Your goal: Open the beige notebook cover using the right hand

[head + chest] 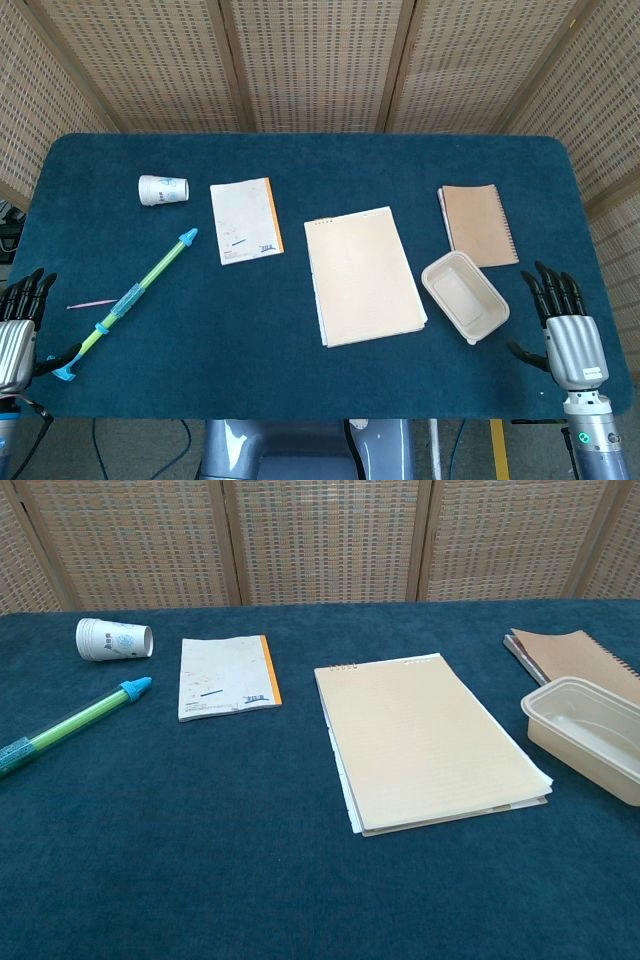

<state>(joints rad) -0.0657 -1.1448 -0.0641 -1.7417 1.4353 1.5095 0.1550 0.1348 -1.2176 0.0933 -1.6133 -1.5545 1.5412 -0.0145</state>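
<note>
The beige notebook (364, 276) lies closed and flat in the middle of the blue table, its binding along the far edge; the chest view shows the beige notebook (425, 737) in full. My right hand (564, 320) hovers over the table's front right corner, fingers straight and apart, holding nothing, well to the right of the notebook. My left hand (20, 318) hovers over the front left edge, fingers also extended and empty. Neither hand appears in the chest view.
A beige plastic tray (465, 296) sits between the notebook and my right hand. A brown spiral notebook (479, 224) lies behind it. A small white-and-orange pad (245, 220), a tipped paper cup (163, 189) and a green-blue pump toy (130, 297) lie to the left.
</note>
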